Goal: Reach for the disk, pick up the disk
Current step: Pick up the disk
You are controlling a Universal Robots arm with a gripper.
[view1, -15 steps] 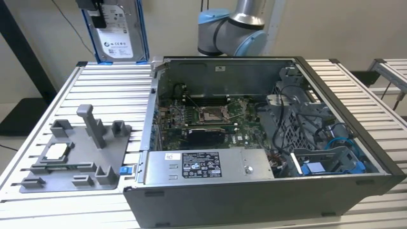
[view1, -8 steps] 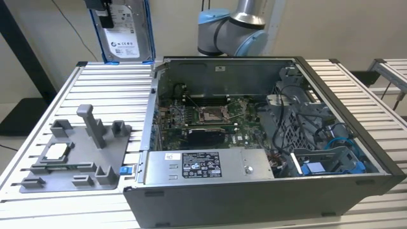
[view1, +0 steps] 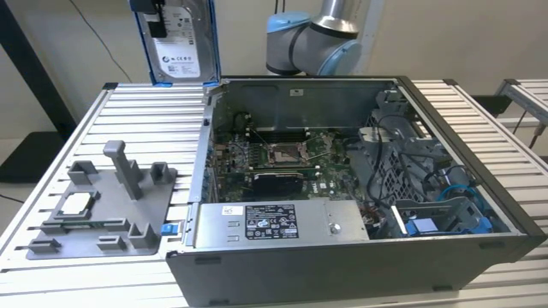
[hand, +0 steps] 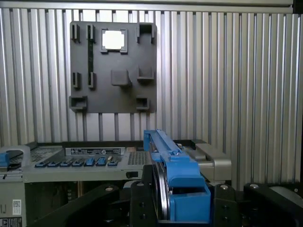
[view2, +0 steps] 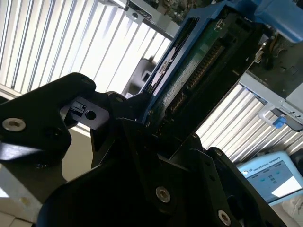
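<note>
The ribbed metal table (view1: 86, 282) fills the near ground, its slats running left to right. On it, at the exterior view's near left, lies a grey fixture plate (view1: 94, 237) with posts and pockets, and a small silver chip (view1: 76, 202) sits in one pocket. Just right of the plate stands the open computer case (view1: 342, 269). A labelled power supply (view1: 274, 221) sits along its near wall, the motherboard (view1: 283, 157) lies farther in, and cables crowd the right side.

Farther back on the left, the disk (view1: 181, 45) hangs upright in the air above the table's far edge — clear of the case, beside its far left corner. The gripper (view1: 154, 19) is clenched on it. In the second wrist view the black fingers (view2: 118, 113) pinch the blue frame. The arm (view1: 312, 42) rises behind the case's far wall, against a pale room wall (view1: 445, 38).
</note>
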